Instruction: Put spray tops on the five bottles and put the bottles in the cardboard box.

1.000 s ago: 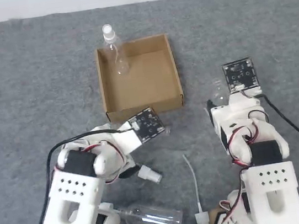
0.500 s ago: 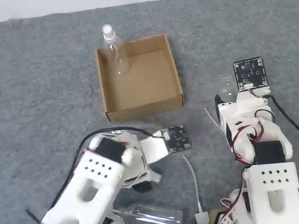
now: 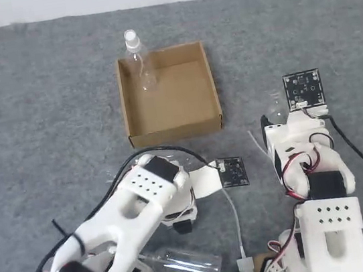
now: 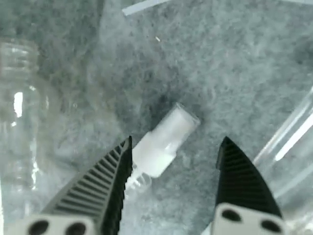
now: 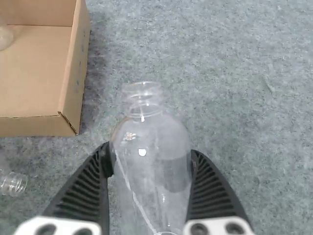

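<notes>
Grey carpeted desk [image 3: 43,115], two white arms side by side at the near edge.

Left arm [image 3: 126,225] is angled across the middle of the desk, in front of the cardboard box [image 3: 176,133]. Right arm [image 3: 317,184] stands well to the right of the box, reaching straight away from its base.

The box is open-topped. One bottle with its top on [image 3: 141,67] stands in the rear left corner, its sprayer head poking past the back wall.

Right pincer [image 5: 150,152] is pinching the gripped bottle [image 5: 149,142], a ribbed finger pressed to each side of its clear body. The threaded neck is bare and points away from the wrist, toward open carpet just beside the box corner.

A lying bottle [image 3: 183,264] rests on the carpet near the left arm's base. Another clear bottle with a bare neck [image 4: 19,98] lies just beside the left pincer. A small open neck [image 5: 12,183] shows on the carpet in front of the box.

Left pincer [image 4: 176,147] is spread wide, low over the carpet. The white spray top [image 4: 164,144] lies on its side between the two fingers, apart from one and close to the other. Whether it touches that finger I cannot tell.

A second spray top with a long thin tube [image 3: 234,216] lies between the two arms.
</notes>
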Action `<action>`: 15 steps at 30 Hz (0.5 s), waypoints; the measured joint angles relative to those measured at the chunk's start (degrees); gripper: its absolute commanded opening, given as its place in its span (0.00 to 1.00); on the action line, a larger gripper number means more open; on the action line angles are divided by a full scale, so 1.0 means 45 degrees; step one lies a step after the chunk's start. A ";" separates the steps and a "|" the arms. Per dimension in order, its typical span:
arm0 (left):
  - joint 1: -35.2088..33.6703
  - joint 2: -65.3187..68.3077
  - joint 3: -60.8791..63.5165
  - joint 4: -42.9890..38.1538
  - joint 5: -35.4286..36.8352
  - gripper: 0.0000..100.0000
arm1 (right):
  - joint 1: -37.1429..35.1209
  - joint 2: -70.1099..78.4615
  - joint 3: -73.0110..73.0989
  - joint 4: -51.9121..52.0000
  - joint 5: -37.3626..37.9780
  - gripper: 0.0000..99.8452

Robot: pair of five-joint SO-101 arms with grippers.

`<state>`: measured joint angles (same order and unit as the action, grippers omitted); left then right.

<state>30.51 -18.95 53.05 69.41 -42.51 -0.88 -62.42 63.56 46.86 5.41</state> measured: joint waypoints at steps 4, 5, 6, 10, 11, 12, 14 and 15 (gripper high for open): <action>0.0000 0.0957 0.0000 -0.0703 0.0039 0.22 | 0.0000 0.0000 0.0000 0.0000 0.0000 0.01; 0.0000 0.1133 0.0000 -0.0840 0.0117 0.21 | 0.0000 0.0000 0.0000 0.0000 0.0000 0.01; 0.0000 0.1250 0.0000 -0.0918 0.0176 0.19 | 0.0000 0.0000 0.0000 0.0000 0.0000 0.01; 0.0000 0.1387 0.0000 -0.0996 0.0234 0.13 | 0.0000 0.0000 0.0000 0.0000 0.0000 0.01; 0.0000 0.1387 0.0000 -0.0996 0.0234 0.10 | 0.0000 0.0000 0.0000 0.0000 0.0000 0.01; 0.0000 0.1387 0.0000 -0.0996 0.0234 0.08 | 0.0000 0.0000 0.0000 0.0000 0.0000 0.01; 0.0000 0.1387 0.0000 -0.0996 0.0176 0.03 | 0.0000 0.0000 0.0000 0.0000 0.0000 0.01; 0.0000 0.1387 0.0000 -0.0996 0.0215 0.01 | 0.0000 0.0000 0.0000 0.0000 0.0000 0.01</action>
<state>30.51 -12.70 53.05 64.92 -41.54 -0.88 -62.42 63.56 46.86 5.41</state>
